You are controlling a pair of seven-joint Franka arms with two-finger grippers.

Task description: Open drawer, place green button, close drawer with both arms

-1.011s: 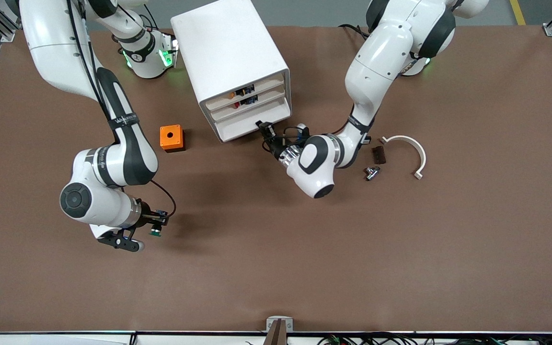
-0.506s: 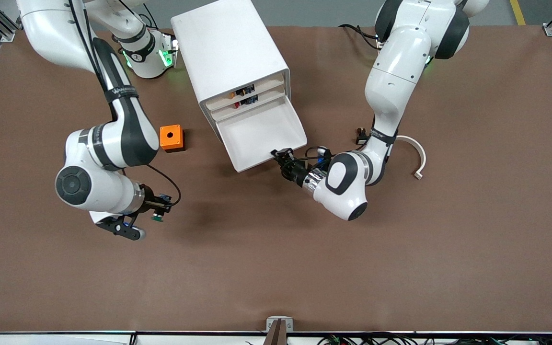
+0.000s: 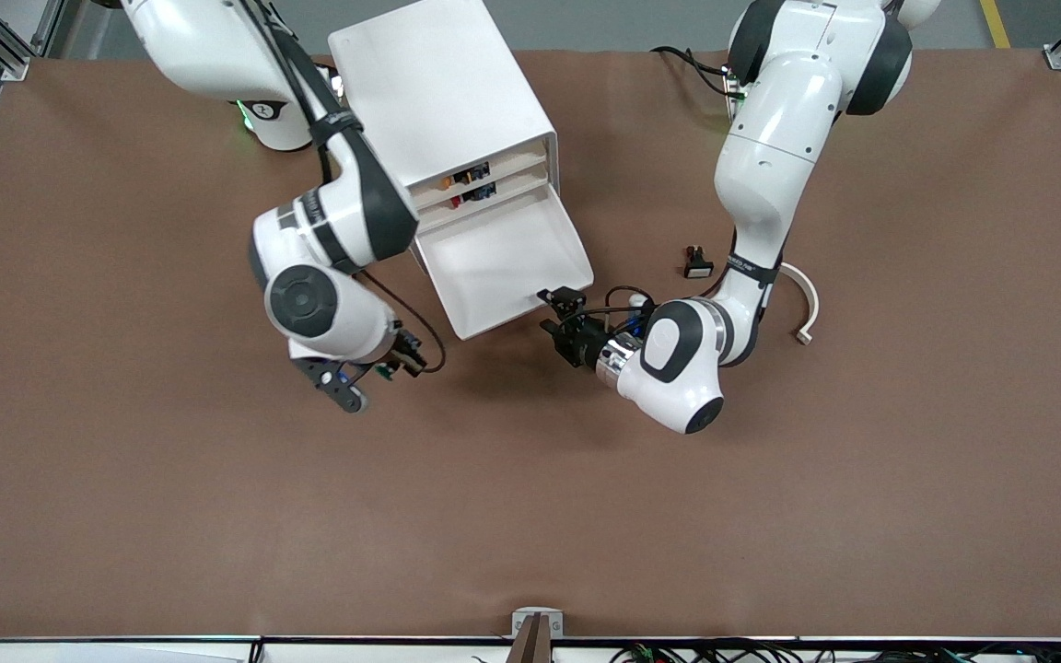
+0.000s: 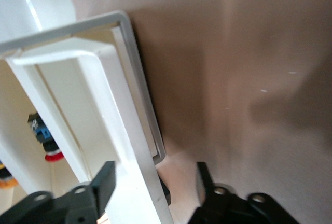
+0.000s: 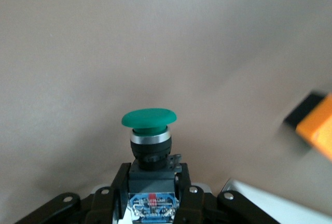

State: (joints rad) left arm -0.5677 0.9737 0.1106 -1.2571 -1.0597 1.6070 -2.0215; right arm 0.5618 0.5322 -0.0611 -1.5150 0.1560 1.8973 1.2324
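From the front view we see the drawer (image 3: 503,267) pulled out of the cabinet (image 3: 438,101), its bare floor facing up. The left gripper (image 3: 556,318) sits at the drawer's front corner, jaws spread and apparently let go of the lip. The right gripper (image 3: 381,368) hangs over the table just beside the drawer's other front corner, clenched on the button (image 3: 387,371). We judge the opening step done and the placing step in hand: the next move calls for carrying the button over the drawer's front wall and lowering it inside. The tray offers wide open room; the cabinet's upper fronts overhang its inner part, so the outer half looks the safer drop. A black switch (image 3: 698,268) and a white curved part (image 3: 805,299) lie toward the left arm's end, well apart.

In the left wrist view, the fingers (image 4: 104,182) stand apart, straddling the drawer's lip (image 4: 132,167).

In the right wrist view, the button's green cap (image 5: 149,118) points outward, its body squarely grasped, and an orange cube (image 5: 317,129) shows at the edge.
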